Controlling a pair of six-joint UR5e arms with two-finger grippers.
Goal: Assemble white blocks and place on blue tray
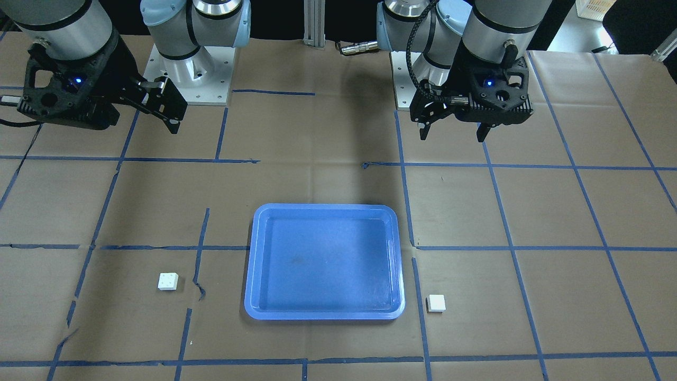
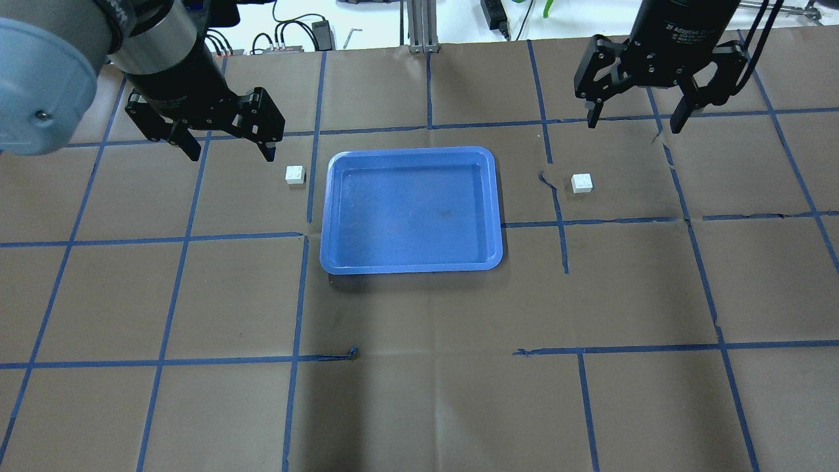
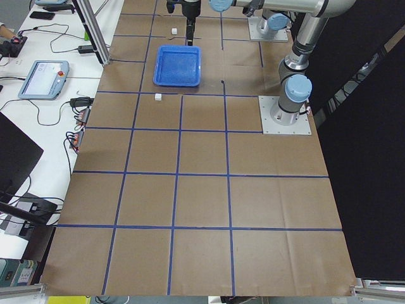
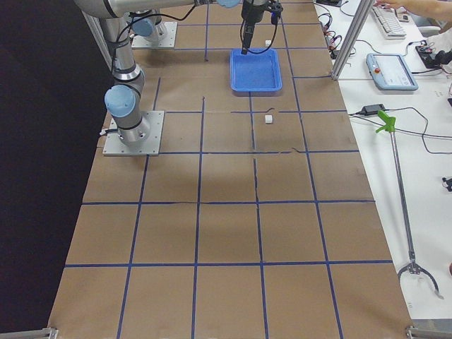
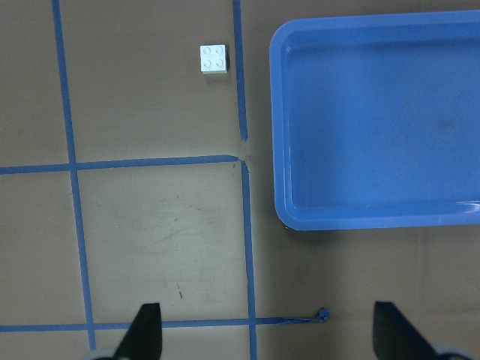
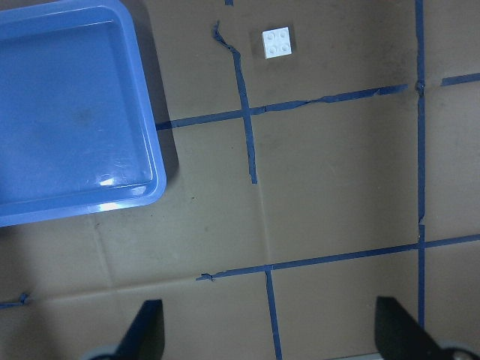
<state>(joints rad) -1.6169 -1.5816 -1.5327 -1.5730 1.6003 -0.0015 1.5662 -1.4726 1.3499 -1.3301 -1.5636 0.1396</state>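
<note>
White left block (image 2: 295, 174) lay on the desk (image 2: 419, 393) just beside the tray (image 2: 413, 210); right block (image 2: 582, 183) lay farther off its other side. My left end effector (image 2: 233, 155) and right end effector (image 2: 633, 126) hung open above.

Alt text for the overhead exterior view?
A shallow rectangular blue plastic tray lies empty mid-table, one small white studded plastic brick left of it and a second white brick right of it, neither touching it. The left gripper and right gripper hover open, holding nothing.
</note>
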